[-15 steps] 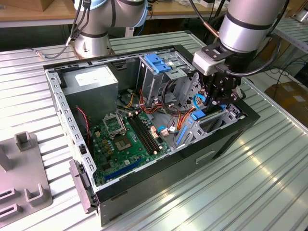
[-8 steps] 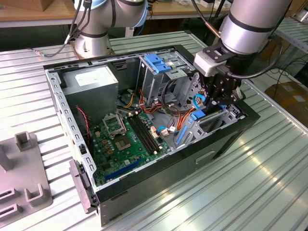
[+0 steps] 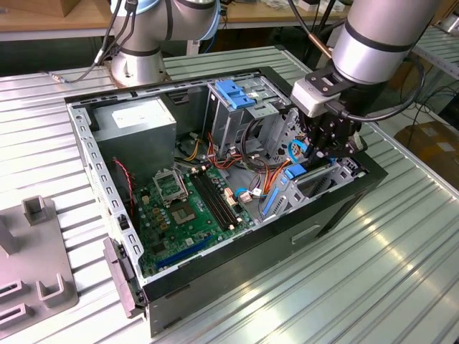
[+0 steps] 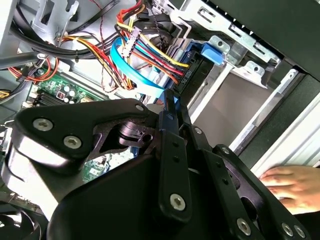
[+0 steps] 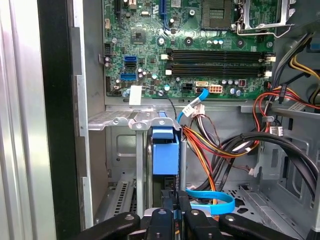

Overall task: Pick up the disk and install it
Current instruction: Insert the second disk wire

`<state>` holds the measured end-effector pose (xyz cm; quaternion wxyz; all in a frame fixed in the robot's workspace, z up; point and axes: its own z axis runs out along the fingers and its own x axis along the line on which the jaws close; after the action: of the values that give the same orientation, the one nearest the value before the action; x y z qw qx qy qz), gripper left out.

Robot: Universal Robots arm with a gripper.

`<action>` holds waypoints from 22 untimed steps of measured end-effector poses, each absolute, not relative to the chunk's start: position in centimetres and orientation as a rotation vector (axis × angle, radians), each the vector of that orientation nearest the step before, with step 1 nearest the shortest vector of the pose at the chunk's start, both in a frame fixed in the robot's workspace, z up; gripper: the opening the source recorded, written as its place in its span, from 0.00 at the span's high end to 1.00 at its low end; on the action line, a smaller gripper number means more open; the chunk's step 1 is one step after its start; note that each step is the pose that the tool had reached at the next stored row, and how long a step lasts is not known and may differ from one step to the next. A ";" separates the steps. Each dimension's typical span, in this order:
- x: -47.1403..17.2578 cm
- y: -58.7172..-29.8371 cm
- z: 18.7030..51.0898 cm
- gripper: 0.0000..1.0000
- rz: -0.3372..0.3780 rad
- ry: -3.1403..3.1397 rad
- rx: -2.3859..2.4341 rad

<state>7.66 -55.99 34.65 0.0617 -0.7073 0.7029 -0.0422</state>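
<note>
An open computer case [image 3: 215, 287] lies on its side on the ribbed metal desk [image 3: 401, 272], taking up the middle of the exterior view. The arm [image 3: 380, 36] comes down from the upper right of that frame, and its gripper [image 3: 326, 147] hangs inside the case at the right-hand end, over the drive bay [image 3: 315, 179].

The disk [image 5: 165, 155] stands on edge in that bay. In the first wrist view it sits just below the middle of the frame, with its blue carrier facing the camera between two upright grey metal walls. The gripper [image 5: 171, 212] is at the bottom edge of that frame, its black fingers [image 5: 161, 220] drawn close together around the lower end of the disk. They appear to be pinching it, though the contact itself is partly hidden.

In the second wrist view the black gripper body [image 4: 150, 190] covers the lower half of the frame, and a narrow blue edge [image 4: 171, 102] shows at the fingertips near the middle.

A loose blue ribbon cable [image 5: 212, 200] curls just right of the gripper in the first wrist view. Bundles of red, yellow and orange wires [image 5: 210, 145] run above it. The green circuit board [image 5: 190, 45] fills the top of that frame.

A person's hand [image 4: 292, 182] rests at the lower right edge of the second wrist view, outside the case wall.

In the exterior view a grey power supply box [image 3: 136, 122] sits at the upper left inside the case. A blue latch block [image 3: 237, 93] sits at the upper middle.
</note>
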 end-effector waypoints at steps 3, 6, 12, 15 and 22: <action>7.7 -56.2 34.6 0.84 -0.127 2.125 -2.138; 7.7 -56.3 34.5 0.84 -0.126 2.125 -2.138; 7.7 -56.3 34.5 0.84 -0.124 2.124 -2.137; 7.7 -56.6 34.5 0.84 -0.119 2.123 -2.134; 7.7 -56.6 34.5 0.84 -0.111 2.121 -2.129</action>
<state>7.71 -56.62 34.52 0.0670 -0.7063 0.7038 -0.0369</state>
